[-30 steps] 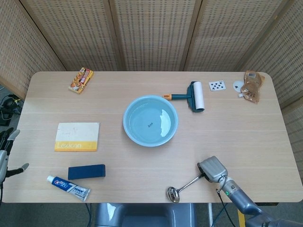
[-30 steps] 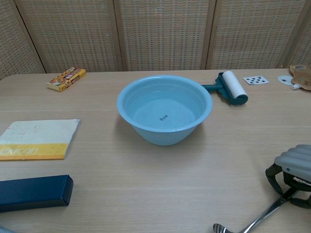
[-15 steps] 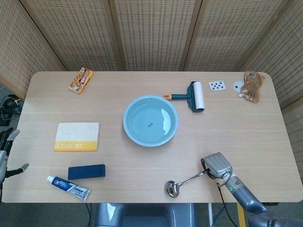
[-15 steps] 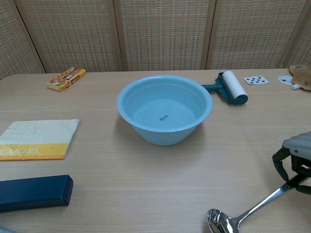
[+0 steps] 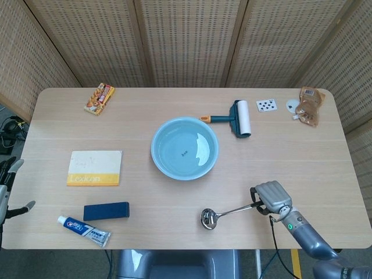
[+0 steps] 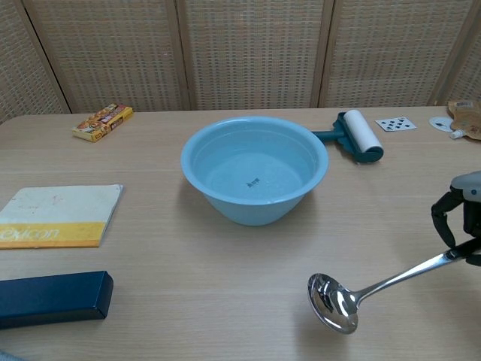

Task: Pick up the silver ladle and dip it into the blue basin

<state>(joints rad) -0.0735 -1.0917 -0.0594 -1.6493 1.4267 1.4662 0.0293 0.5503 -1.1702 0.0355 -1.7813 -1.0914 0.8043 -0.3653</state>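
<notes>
Silver metal has left the wood: over the last second the silver ladle (image 6: 376, 289), whose bowl lay at the near edge of the counter (image 5: 302, 157), has been raised and its bowl now hangs clear above the surface, tipped on its side, with a shadow beneath it in the chest view. The right hand (image 5: 272, 197) grips the handle's far end, fingers curled around it, and has drifted toward the robot's right. The pick-up looks done; what remains is carrying the ladle across to the blue basin (image 5: 185, 147), which stands well apart from it near the counter's middle, and lowering the bowl in.

Counted from largest to smallest:
- one counter;
- one blue basin, with what looks like water in it;
- one yellow-and-white booklet (image 5: 95, 167);
- one lint roller (image 5: 237, 118) just beside the basin;
- one silver ladle;
- one dark blue box (image 5: 106, 211);
- one toothpaste tube (image 5: 84, 230);
- one snack box (image 5: 99, 98) at the far left;
- one brown packet (image 5: 310, 105) at the far right corner;
- one playing card (image 5: 267, 105).

The left hand (image 5: 9, 187) shows only at the frame's edge beside the counter, fingers apart and holding nothing.
</notes>
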